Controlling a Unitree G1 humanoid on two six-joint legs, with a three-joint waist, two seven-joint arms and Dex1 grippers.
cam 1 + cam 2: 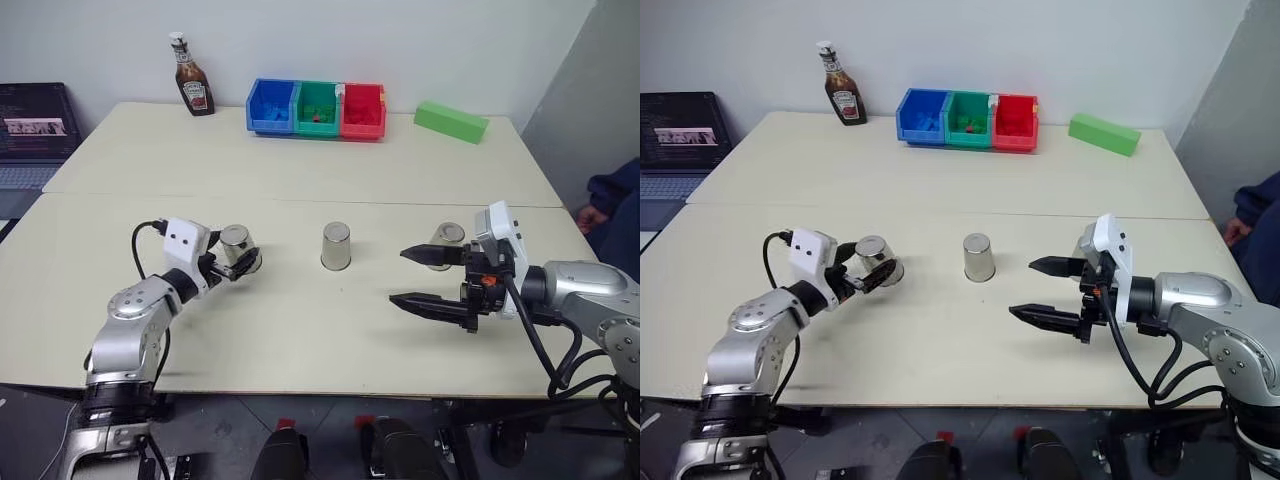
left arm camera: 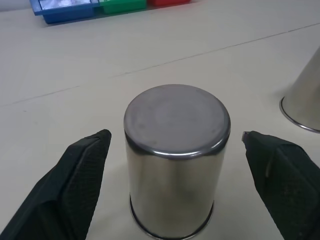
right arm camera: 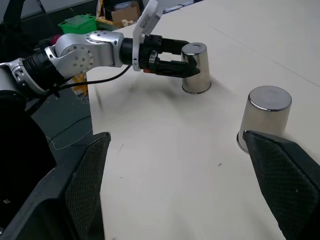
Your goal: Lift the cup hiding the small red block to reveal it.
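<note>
Cup (image 2: pixel 176 160) stands upside down on the tabletop (image 1: pixel 300 330) between the left gripper's (image 1: pixel 243 262) spread, untouching fingers (image 2: pixel 75 185); right gripper (image 1: pixel 425 277) gapes wide.

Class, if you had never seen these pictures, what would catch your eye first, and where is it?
Three upturned metal cups stand in a row across the near table. The left gripper brackets the left cup, fingers either side with gaps showing. At the far edge sit the coloured bins and a ketchup bottle.
</note>
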